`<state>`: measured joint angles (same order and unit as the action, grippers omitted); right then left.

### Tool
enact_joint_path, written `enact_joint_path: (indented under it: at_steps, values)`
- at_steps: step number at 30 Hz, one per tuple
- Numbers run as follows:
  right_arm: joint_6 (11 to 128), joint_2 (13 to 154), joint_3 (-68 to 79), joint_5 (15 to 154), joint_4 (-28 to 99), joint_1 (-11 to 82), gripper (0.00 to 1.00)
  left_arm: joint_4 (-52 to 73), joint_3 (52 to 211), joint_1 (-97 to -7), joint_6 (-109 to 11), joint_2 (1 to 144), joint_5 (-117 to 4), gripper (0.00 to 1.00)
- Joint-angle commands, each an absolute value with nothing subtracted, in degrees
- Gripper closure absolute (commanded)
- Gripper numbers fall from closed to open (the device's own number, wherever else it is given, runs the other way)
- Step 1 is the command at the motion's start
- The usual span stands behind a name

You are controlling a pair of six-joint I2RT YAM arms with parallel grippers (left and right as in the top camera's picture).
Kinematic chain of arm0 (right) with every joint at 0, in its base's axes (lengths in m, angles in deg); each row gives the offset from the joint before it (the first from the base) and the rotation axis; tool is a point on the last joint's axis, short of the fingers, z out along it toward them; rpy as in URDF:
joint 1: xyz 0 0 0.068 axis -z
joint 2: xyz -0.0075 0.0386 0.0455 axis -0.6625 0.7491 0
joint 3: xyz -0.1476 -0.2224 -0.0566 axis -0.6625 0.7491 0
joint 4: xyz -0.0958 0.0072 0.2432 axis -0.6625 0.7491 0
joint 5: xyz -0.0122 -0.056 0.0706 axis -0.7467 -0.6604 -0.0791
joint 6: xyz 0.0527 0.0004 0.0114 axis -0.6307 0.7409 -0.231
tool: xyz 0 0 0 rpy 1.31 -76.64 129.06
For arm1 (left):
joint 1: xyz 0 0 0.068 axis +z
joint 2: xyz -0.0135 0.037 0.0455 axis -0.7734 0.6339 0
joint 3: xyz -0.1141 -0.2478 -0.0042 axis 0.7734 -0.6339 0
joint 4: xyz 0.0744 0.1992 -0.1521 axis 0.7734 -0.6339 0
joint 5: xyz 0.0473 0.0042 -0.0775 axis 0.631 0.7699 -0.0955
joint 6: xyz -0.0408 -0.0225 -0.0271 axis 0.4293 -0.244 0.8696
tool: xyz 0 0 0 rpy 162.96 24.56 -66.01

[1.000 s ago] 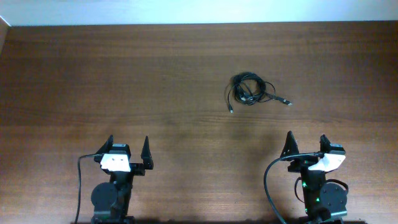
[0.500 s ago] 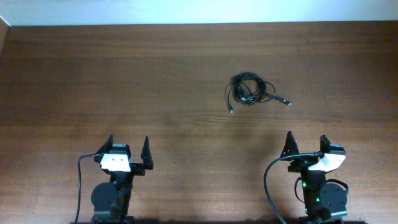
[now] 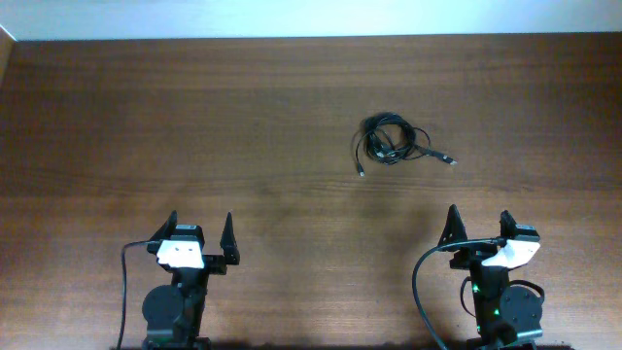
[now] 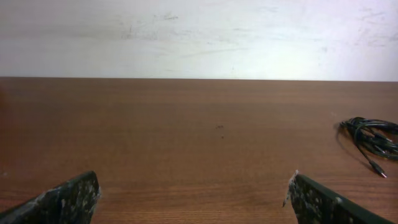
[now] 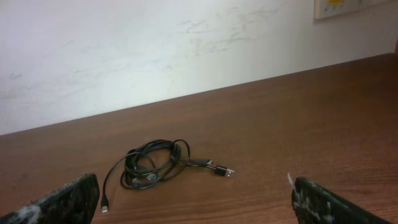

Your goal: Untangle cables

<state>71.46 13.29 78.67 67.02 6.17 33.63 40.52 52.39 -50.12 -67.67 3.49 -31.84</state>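
On the wooden table point(image 3: 194, 126), the cables point(image 3: 391, 142) are seen bundled, untouched, while the left gripper point(image 3: 201, 236) and right gripper point(image 3: 478, 224) are held spread, empty.

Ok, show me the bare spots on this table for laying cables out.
Bare wood: the whole left half of the table, from the far edge to the left gripper; also the strip between both grippers. Only crowded spot: the cables, ahead and left of the right gripper.
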Motion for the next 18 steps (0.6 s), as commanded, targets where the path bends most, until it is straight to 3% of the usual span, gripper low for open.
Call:
enact_joint_path:
  at_steps: [1, 14, 18]
  values:
    - [71.11, 12.88, 78.91, 65.71, 6.58, 34.02, 0.02, 40.01, 52.28, -49.75, -68.76, 3.20, -31.41, 0.01]
    - [71.11, 12.88, 78.91, 65.71, 6.58, 34.02, 0.02, 44.14, 55.16, -49.75, -68.72, 3.20, -33.88, 0.01]
    - [71.11, 12.88, 78.91, 65.71, 6.56, 34.02, 0.02, 30.09, 69.09, -49.73, -68.54, 3.20, -35.43, 0.01]
